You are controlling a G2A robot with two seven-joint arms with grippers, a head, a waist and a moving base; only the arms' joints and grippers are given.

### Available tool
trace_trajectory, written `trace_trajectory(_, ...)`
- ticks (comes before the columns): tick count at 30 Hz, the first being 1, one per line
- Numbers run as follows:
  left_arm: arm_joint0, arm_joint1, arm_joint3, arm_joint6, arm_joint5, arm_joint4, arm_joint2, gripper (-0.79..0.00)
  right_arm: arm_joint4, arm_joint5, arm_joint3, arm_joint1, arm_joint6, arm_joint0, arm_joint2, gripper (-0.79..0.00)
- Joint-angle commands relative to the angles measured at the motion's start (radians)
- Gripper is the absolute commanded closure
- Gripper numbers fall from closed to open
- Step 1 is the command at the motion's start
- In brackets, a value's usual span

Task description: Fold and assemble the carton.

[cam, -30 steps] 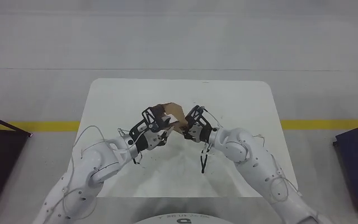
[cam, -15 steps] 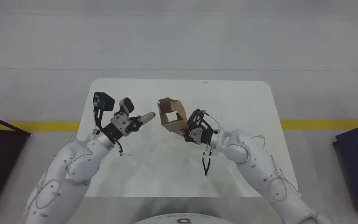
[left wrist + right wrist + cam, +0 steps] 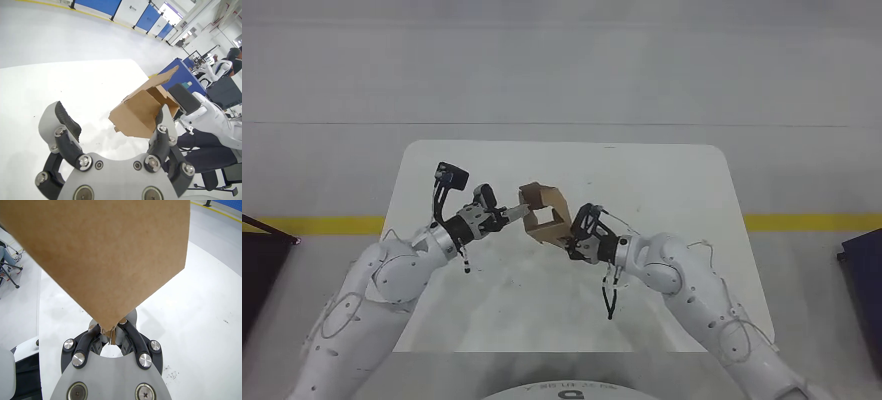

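Note:
A small brown carton (image 3: 545,212), partly opened into a box with loose flaps, is held above the white table (image 3: 662,180). My right gripper (image 3: 573,238) is shut on its lower corner; in the right wrist view the cardboard panel (image 3: 105,256) runs down into the gripper (image 3: 109,330). My left gripper (image 3: 514,212) stands open just left of the carton, one fingertip at its open side. The left wrist view shows the carton (image 3: 140,113) beyond the open gripper (image 3: 113,117), with one finger (image 3: 164,121) against its edge.
The white table stands on a grey floor crossed by a yellow line (image 3: 322,225). A dark stand (image 3: 267,235) pokes in at the left edge and a blue object (image 3: 867,260) at the right edge. Bare tabletop lies all around the carton.
My left gripper let go of the carton, swung out to the left, then came back to its left side, open. The right gripper kept hold, and the carton opened up and tilted slightly.

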Motion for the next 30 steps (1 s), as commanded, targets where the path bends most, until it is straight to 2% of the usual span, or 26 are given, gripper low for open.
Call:
trace_trajectory(1, -0.006, 0.0, 0.002, -0.007, -0.006, 0.004, 0.007, -0.785, 0.0, 0.003, 0.0, -0.001, 0.002, 0.001, -0.001, 0.0)
trace_trajectory(6, -0.02, -0.002, 0.014, -0.023, -0.003, 0.005, 0.022, -0.785, -0.002, 0.001, -0.001, -0.002, 0.002, 0.003, -0.003, 0.0)
trace_trajectory(11, -0.012, -0.002, 0.001, 0.007, -0.047, -0.002, 0.017, -0.785, 0.01, 0.004, 0.004, -0.002, -0.004, 0.001, 0.002, 0.0)
trace_trajectory(16, 0.049, 0.009, -0.014, 0.026, -0.086, -0.002, -0.047, -0.785, 0.019, 0.015, 0.006, -0.001, 0.001, -0.004, 0.013, 0.0)
trace_trajectory(20, 0.082, 0.013, -0.004, 0.048, -0.043, -0.006, -0.09, -0.785, 0.022, 0.006, 0.005, -0.001, 0.004, -0.005, 0.015, 0.0)
trace_trajectory(23, 0.066, 0.011, 0.002, 0.045, -0.026, -0.004, -0.083, -0.785, 0.016, -0.004, 0.002, -0.002, 0.011, 0.001, 0.006, 0.0)
trace_trajectory(30, -0.009, 0.003, 0.043, 0.004, -0.02, 0.035, -0.011, -0.785, 0.008, 0.003, 0.004, -0.007, 0.027, 0.014, -0.01, 0.0)
